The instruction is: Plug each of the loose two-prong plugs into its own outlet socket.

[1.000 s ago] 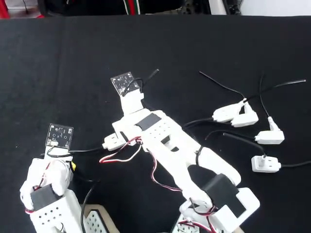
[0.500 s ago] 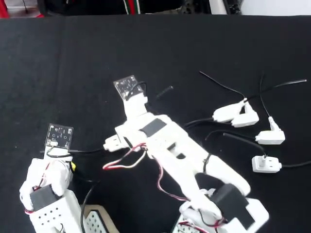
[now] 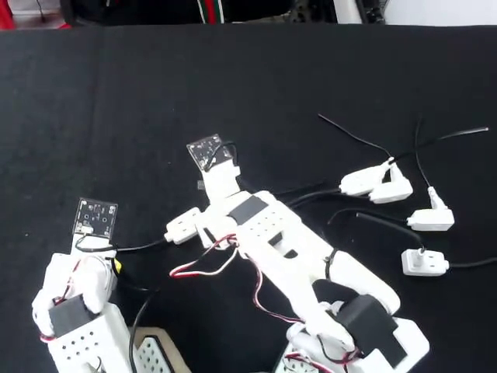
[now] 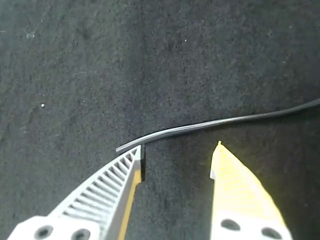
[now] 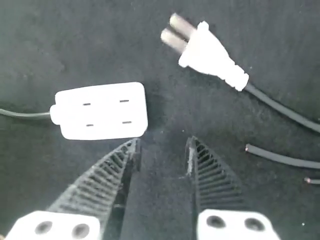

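A white outlet socket [image 5: 100,111] lies flat just off one fingertip of my right gripper [image 5: 162,147], which is open and holds nothing. A white two-prong plug [image 5: 202,50] lies on the mat beyond the fingertips, and its black cord trails away. From above, the socket [image 3: 184,225] sits beside the right arm's wrist [image 3: 221,183]. My left gripper [image 4: 177,150] is open over the mat, with the loose end of a black cable [image 4: 215,123] just past its tips. Several more white plugs and sockets [image 3: 388,186] lie at the right.
The table is covered by a black mat [image 3: 116,101]. The right arm [image 3: 311,256] lies across the middle, with red and white wires looping beside it. The left arm [image 3: 74,299] stands at the near left. Black cords [image 3: 353,138] straggle around the right-hand group.
The right arm's wrist has drawn back toward the near side and slightly right. The loose cord end by it swung from far of the wrist to its right. The left arm stayed still.
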